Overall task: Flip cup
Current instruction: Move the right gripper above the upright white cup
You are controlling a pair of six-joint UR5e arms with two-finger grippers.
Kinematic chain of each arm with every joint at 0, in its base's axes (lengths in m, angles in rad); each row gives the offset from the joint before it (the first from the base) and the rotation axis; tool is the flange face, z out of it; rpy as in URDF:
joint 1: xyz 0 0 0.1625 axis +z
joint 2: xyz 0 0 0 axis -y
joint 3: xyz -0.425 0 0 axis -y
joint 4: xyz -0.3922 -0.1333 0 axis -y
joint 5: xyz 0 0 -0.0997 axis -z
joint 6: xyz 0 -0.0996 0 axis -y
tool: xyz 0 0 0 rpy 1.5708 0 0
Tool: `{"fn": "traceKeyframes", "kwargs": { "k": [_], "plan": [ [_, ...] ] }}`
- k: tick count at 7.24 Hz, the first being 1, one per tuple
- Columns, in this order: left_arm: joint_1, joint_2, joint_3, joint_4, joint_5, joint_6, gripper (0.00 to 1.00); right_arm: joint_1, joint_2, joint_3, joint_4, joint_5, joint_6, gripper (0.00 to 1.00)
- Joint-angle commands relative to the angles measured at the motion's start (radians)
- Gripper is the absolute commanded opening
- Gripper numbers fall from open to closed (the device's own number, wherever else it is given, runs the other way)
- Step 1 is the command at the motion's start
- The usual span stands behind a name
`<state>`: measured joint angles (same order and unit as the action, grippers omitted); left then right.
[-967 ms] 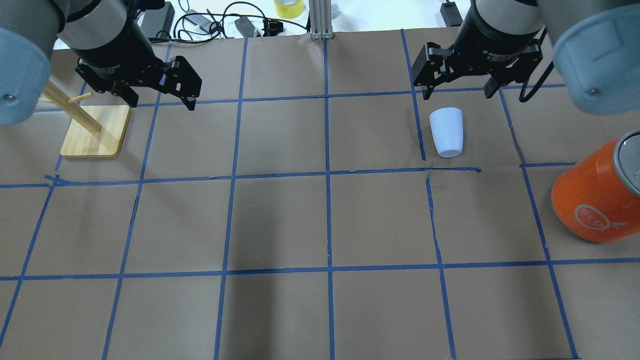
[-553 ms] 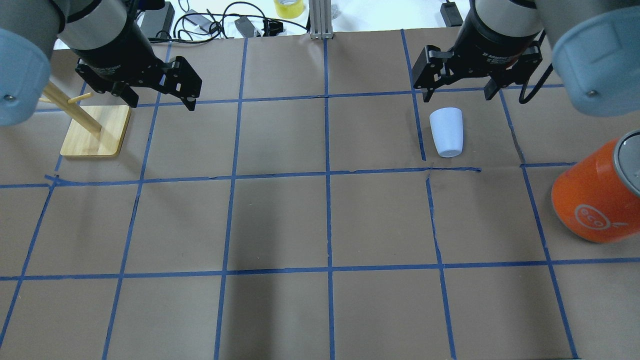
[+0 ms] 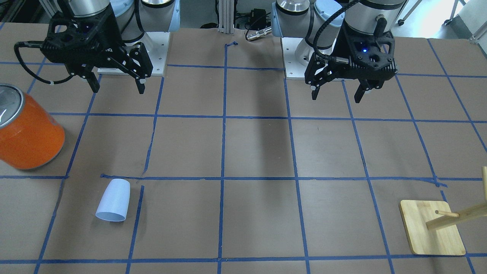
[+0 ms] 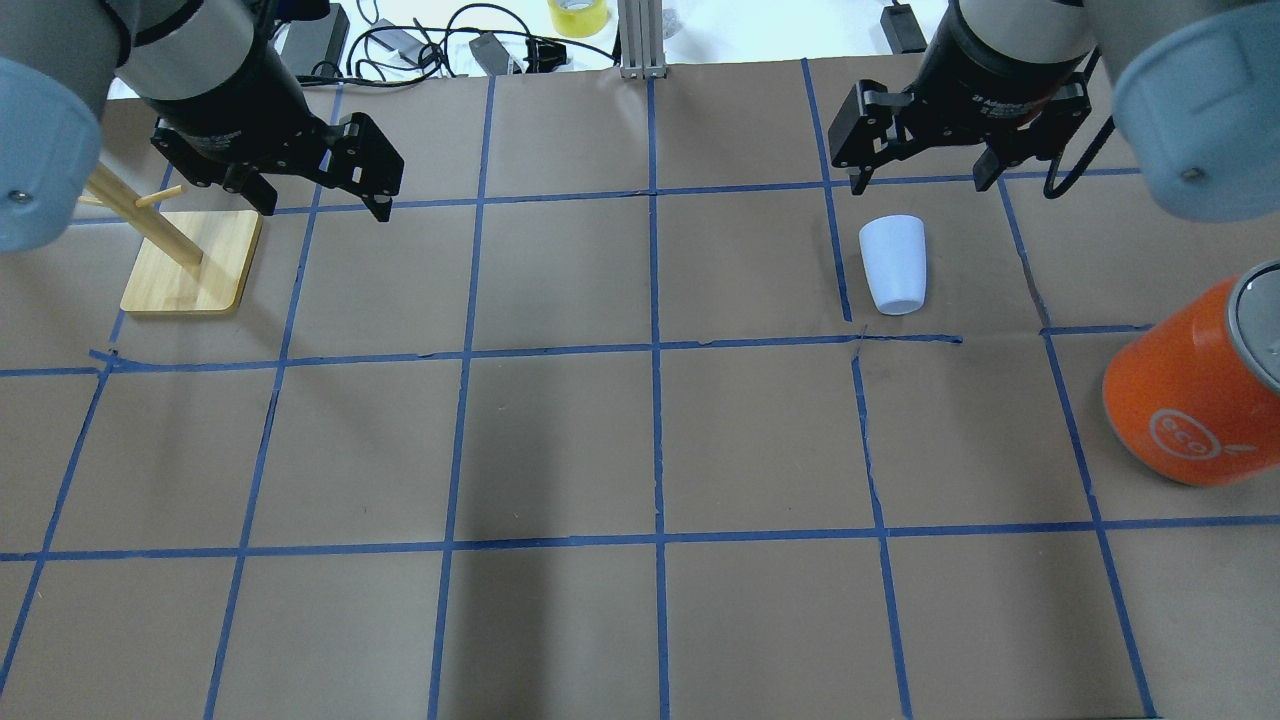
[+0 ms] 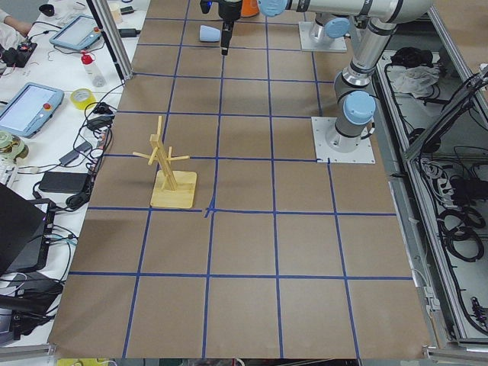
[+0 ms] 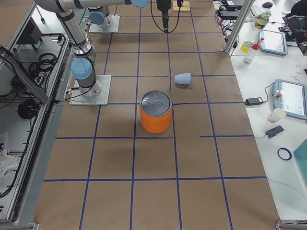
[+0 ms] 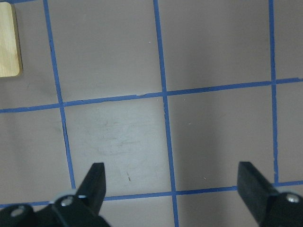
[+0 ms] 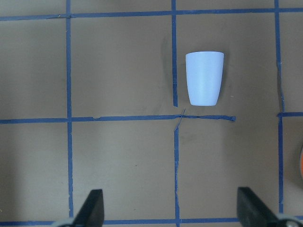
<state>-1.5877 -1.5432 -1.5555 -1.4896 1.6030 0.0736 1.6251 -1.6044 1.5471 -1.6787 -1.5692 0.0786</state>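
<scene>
The pale blue-white cup (image 4: 893, 265) lies on its side on the brown paper, wide rim pointing away from the robot. It also shows in the front view (image 3: 113, 205) and in the right wrist view (image 8: 204, 78). My right gripper (image 4: 918, 180) hangs open and empty, high above the table just short of the cup's narrow end; it also shows in the front view (image 3: 117, 88). My left gripper (image 4: 325, 208) is open and empty, far to the left near the wooden stand; it also shows in the front view (image 3: 335, 97).
A large orange can (image 4: 1190, 390) with a silver top stands at the right edge, nearer the robot than the cup. A wooden peg stand (image 4: 190, 262) stands at the far left. Blue tape lines grid the paper. Cables and tape rolls lie beyond the far table edge.
My right gripper has shifted slightly up and to the right in the overhead view, still open. The cup and my left arm have not moved.
</scene>
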Motion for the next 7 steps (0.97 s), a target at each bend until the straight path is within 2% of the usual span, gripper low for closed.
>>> {"fn": "traceKeyframes", "kwargs": {
  "k": [1,2,3,6,7],
  "plan": [
    [0.0,0.0,0.0,-0.001,0.0,0.0,1.0,-0.053,0.11,-0.123,0.029,0.003,-0.002,1.0],
    [0.0,0.0,0.0,-0.001,0.0,0.0,1.0,-0.076,0.176,-0.181,0.049,0.009,-0.002,1.0],
    [0.0,0.0,0.002,0.0,0.0,0.0,1.0,-0.1,0.242,-0.189,0.05,0.012,-0.003,1.0],
    [0.0,0.0,0.002,0.0,0.0,0.0,1.0,-0.117,0.392,-0.156,0.03,-0.003,-0.005,1.0],
    [0.0,0.0,0.002,0.0,0.0,0.0,1.0,-0.117,0.427,-0.116,-0.066,-0.009,-0.016,1.0]
  ]
}}
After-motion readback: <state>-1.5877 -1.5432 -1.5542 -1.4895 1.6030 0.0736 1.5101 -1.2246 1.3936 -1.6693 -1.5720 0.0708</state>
